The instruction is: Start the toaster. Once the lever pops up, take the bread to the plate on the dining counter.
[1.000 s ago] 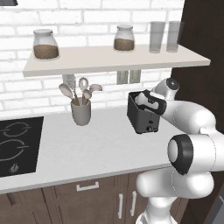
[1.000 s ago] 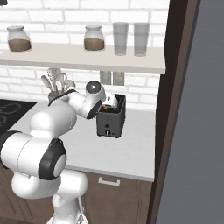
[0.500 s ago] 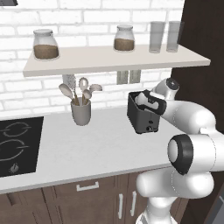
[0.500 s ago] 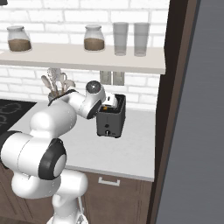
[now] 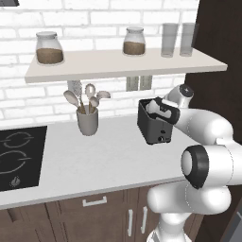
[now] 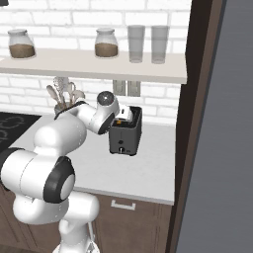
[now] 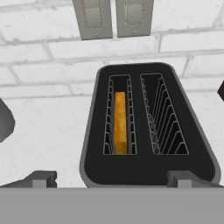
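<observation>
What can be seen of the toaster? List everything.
The toaster is a small dark grey-black box, seemingly plastic or metal, standing upright on the white counter near the brick wall, below two wall sockets. Small knobs sit low on its front. Its top has two wire-lined slots: the bread stands in the hand view's left slot, the other is empty. The gripper hovers over it, fingertips spread wide.

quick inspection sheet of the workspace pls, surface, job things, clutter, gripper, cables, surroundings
surface: white worktop, black hob at its left end
job's things: toaster by the brick wall; bread down in its left slot as the hand view shows it, the other slot empty
clutter: grey utensil cup with spoons
grippers: gripper above the toaster, fingers spread apart, holding nothing
cables: nothing seen
surroundings: shelf with two jars and two glasses; wall sockets
</observation>
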